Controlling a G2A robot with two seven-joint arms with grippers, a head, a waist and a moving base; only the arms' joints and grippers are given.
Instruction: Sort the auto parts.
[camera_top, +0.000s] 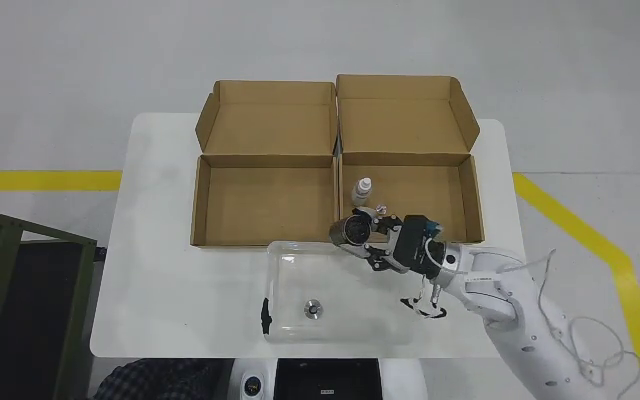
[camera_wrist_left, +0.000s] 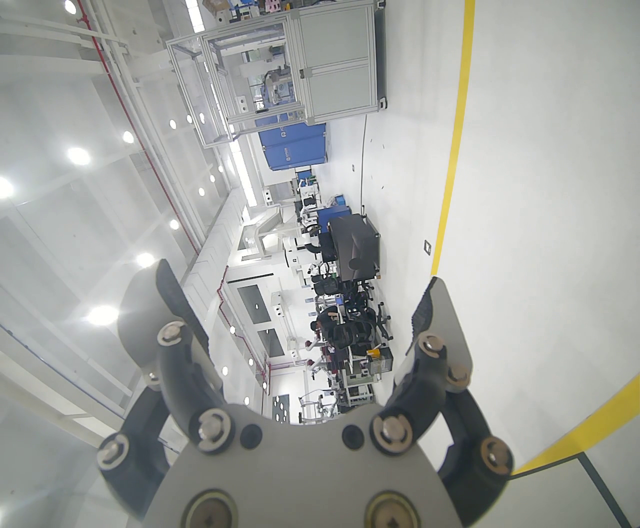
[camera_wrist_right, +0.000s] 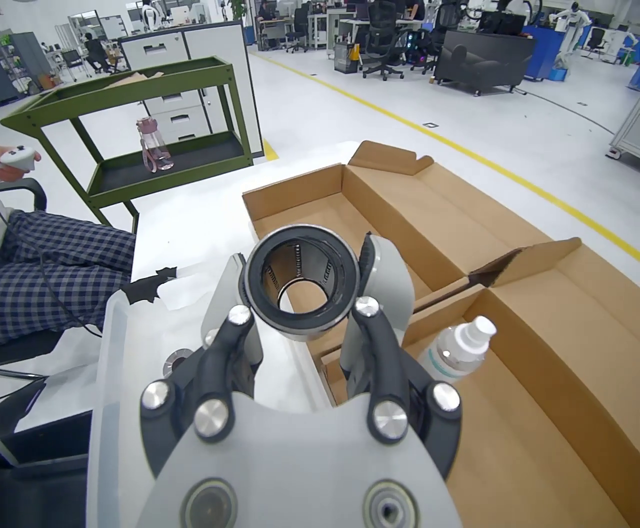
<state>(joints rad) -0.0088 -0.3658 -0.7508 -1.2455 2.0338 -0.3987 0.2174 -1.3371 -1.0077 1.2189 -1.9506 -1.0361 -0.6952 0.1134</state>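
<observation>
My right gripper (camera_wrist_right: 302, 280) is shut on a hollow metal cylinder bearing (camera_wrist_right: 303, 290), gripped by its sides. In the top view the right gripper (camera_top: 362, 236) holds this bearing (camera_top: 350, 231) over the far edge of the clear plastic tray (camera_top: 285, 252), next to the seam between the two cardboard boxes. A small round metal part (camera_top: 314, 309) lies in the tray. A white bottle (camera_top: 364, 190) stands in the right box (camera_top: 462, 205). The left box (camera_top: 200, 205) holds nothing. My left gripper (camera_wrist_left: 300, 305) is open, pointing away from the table toward the room.
Both boxes have flaps standing open at the far side. A green shelf cart (camera_wrist_right: 120, 125) stands off the table's left side. A black piece (camera_top: 265, 318) sits at the tray's left rim. A seated person (camera_wrist_right: 45, 250) is near the table's front.
</observation>
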